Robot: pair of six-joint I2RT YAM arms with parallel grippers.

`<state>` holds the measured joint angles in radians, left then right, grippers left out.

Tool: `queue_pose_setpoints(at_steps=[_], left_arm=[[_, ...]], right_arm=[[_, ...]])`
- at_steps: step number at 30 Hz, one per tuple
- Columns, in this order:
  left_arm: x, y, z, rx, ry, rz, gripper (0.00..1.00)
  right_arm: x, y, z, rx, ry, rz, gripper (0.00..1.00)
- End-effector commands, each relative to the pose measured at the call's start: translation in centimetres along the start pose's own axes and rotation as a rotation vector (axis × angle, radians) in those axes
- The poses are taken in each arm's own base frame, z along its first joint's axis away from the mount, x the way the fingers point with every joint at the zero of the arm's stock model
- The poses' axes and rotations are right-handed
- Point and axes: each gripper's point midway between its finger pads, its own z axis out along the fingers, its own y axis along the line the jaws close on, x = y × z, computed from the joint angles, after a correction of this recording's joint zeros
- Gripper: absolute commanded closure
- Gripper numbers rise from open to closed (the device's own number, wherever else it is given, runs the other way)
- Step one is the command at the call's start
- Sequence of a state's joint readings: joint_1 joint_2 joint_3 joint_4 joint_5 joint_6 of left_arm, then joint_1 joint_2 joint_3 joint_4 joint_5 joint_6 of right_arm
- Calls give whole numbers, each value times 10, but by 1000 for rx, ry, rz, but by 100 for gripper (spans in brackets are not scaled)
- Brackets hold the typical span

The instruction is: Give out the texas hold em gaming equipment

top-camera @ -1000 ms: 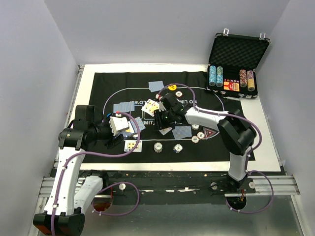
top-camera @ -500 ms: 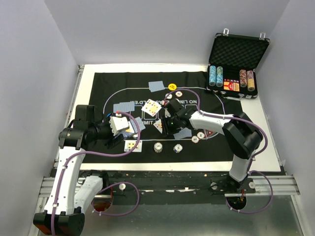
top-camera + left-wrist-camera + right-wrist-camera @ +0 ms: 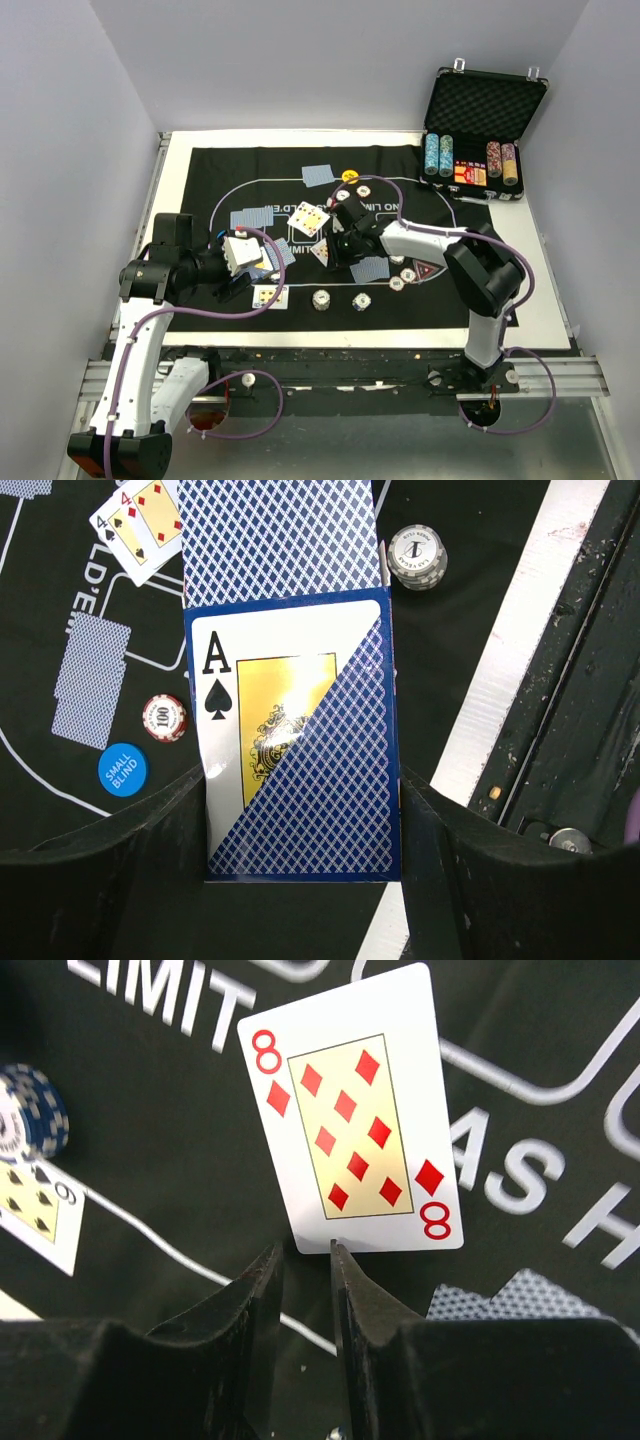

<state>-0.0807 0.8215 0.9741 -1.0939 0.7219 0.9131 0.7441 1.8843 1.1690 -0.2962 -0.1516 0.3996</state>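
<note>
Many blue-backed cards and small round chips (image 3: 321, 299) already lie on the black felt mat (image 3: 200, 175). The right gripper (image 3: 305, 1260) reaches for the white eight-of-diamonds card (image 3: 350, 1120), while the left gripper (image 3: 300, 830) grips the blue deck box (image 3: 295, 740); more dealing seems left

You read an A with a spade on the deck box (image 3: 295, 740), "SMALL BLIND" on the blue button disc (image 3: 122, 770), "100" on a chip (image 3: 165, 718), and 8 of diamonds on the card by the right gripper.

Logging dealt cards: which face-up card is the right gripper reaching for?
The eight of diamonds, not yet pinched, with its bottom edge by the right gripper; the other face-up cards lie flat on the mat.
</note>
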Motion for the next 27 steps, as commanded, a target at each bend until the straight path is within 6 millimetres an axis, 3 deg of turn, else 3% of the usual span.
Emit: queue_pose_setpoints(at_steps=[1, 16, 25, 27], left_arm=[[-11, 2, -4, -6, -32, 41, 52], [-13, 4, -6, -13, -27, 55, 52], [-14, 4, -5, -5, -31, 48, 52], [-15, 4, -6, -9, -34, 50, 52]], right_arm=[[-19, -20, 18, 53, -30, 21, 67], [-63, -42, 35, 102, -83, 52, 71], [-91, -56, 10, 188, -169, 71, 72], [-97, -50, -4, 174, -194, 78, 71]])
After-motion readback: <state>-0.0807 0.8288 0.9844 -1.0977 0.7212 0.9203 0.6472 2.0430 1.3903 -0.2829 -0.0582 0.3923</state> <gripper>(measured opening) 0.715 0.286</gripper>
